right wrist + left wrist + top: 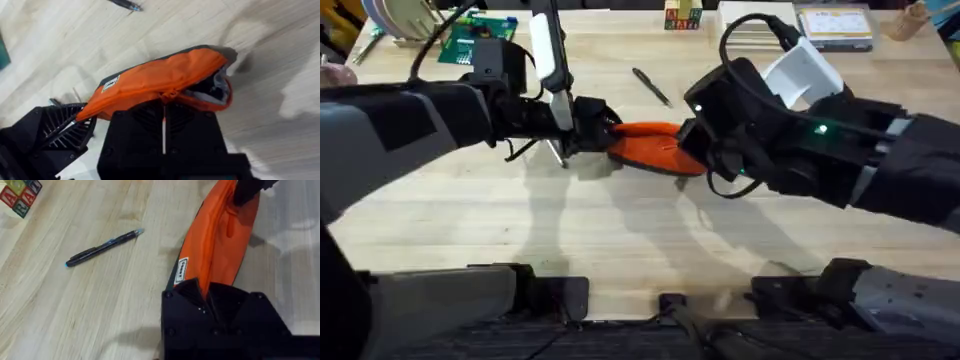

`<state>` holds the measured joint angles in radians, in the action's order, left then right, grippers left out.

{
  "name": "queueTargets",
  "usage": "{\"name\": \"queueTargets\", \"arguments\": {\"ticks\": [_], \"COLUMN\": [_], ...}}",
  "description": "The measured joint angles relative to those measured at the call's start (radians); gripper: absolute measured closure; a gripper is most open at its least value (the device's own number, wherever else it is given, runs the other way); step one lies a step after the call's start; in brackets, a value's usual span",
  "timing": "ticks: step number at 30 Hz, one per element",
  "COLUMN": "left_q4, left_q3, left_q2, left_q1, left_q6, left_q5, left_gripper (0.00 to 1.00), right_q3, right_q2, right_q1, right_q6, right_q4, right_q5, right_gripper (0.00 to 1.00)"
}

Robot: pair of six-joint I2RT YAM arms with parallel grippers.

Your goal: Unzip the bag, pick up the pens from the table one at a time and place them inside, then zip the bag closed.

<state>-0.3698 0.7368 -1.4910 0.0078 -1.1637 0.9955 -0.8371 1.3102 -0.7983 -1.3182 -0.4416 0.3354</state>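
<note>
The orange bag [650,143] lies mid-table between my two arms. My left gripper [592,128] is shut on its left end, with the fabric pinched between the black fingers [200,287]. My right gripper [692,152] is shut on the bag's top seam by the zipper [167,95]. Beside that grip the bag gapes open, showing grey lining [216,89]. One dark pen [651,86] lies on the wooden table [620,230] behind the bag, apart from both grippers. It is also in the left wrist view, pen [102,247].
Letter blocks [682,15] stand at the back centre, also seen as blocks [20,195]. A green circuit board [480,38] lies at the back left. Books [835,25] sit at the back right. Bare tabletop stretches in front of the bag.
</note>
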Motion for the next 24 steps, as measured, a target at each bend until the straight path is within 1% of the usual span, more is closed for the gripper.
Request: {"name": "queueTargets", "arguments": {"ticks": [4, 10, 15, 24], "left_q4": [0.0, 0.0, 0.0, 0.0], "left_q3": [0.0, 0.0, 0.0, 0.0], "left_q2": [0.0, 0.0, 0.0, 0.0], "left_q1": [0.0, 0.0, -0.001, -0.001], "left_q6": [0.0, 0.0, 0.0, 0.0], "left_q5": [0.0, 0.0, 0.0, 0.0], "left_gripper": [0.957, 0.957, 0.957, 0.957], "right_q3": [0.0, 0.0, 0.0, 0.0], "right_q2": [-0.035, -0.154, -0.219, -0.235], "right_q1": [0.0, 0.0, 0.0, 0.0], "right_q6": [0.04, 0.101, 0.134, 0.152], "right_q4": [-0.003, -0.011, -0.003, -0.003], "right_q5": [-0.012, -0.016, -0.019, -0.02], "right_gripper": [0.969, 0.969, 0.969, 0.969]}}
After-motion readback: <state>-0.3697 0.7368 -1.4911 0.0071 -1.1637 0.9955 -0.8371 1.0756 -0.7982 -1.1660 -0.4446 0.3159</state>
